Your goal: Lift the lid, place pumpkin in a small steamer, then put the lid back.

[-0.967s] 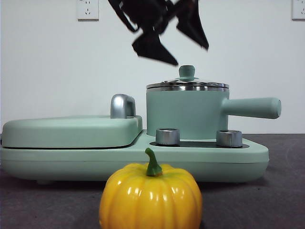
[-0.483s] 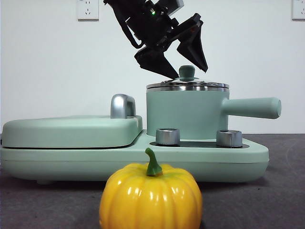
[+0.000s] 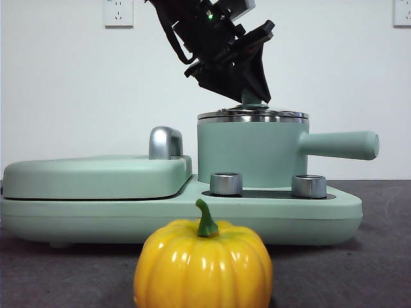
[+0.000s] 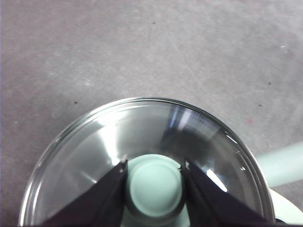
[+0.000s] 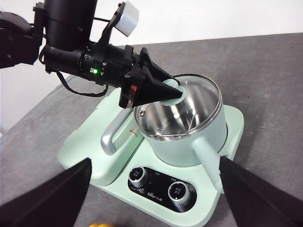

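Against a white wall, the left gripper clamps the lid knob atop the small steamer at frame center, pumpkin waiting below; a shallow pinch could slip during lifting.

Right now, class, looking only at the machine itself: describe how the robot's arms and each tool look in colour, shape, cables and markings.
The left tool is matte black with two pointed, wedge-shaped jaws. Behind it sits a black cylindrical arm with looping black cables, a small green light, a red mark and a white block on a bracket. The right tool shows only two broad black tapering jaws.
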Controlling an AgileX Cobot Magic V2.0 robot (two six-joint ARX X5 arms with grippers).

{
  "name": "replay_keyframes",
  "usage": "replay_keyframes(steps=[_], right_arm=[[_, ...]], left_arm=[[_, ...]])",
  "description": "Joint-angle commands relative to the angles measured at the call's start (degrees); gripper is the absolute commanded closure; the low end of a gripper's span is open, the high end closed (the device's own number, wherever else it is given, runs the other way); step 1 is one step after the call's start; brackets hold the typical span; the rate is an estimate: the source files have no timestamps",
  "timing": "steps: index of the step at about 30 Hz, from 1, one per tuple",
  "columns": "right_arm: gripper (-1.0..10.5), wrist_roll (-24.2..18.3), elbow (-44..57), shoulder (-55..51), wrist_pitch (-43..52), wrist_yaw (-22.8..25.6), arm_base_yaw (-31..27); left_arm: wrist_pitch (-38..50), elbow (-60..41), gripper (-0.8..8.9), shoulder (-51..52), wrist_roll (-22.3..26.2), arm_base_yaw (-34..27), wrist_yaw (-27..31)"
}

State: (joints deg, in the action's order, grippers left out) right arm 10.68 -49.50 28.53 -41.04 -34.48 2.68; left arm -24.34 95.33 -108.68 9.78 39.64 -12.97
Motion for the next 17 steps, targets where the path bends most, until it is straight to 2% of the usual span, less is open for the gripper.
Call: replay_keyframes(steps=[1, 3, 6, 14, 17], right_arm=[[5.2, -0.7, -0.9, 0.2, 0.3, 0.0, 0.2], [5.2, -0.7, -0.9, 0.2, 0.3, 0.0, 0.2], [5.2, -0.7, -0.9, 0.2, 0.3, 0.0, 0.2], [5.2, -0.7, -0.9, 0.2, 0.3, 0.0, 0.2], [5.2, -2.3, -0.9, 0.3, 0.3, 0.1, 0.2]], left_arm=[[-0.2, 1.4, 7.36, -1.1, 0.2, 0.7, -0.1], [-0.3, 1.4, 7.37, -1.1, 0.2, 0.9, -0.1], [0.0, 1.4, 7.94, -1.0, 0.2, 1.0, -0.1], [-0.2, 2.3, 7.94, 2.2, -0.5, 1.1, -0.1], [-0.2, 2.4, 7.94, 4.1, -0.5, 1.1, -0.1]])
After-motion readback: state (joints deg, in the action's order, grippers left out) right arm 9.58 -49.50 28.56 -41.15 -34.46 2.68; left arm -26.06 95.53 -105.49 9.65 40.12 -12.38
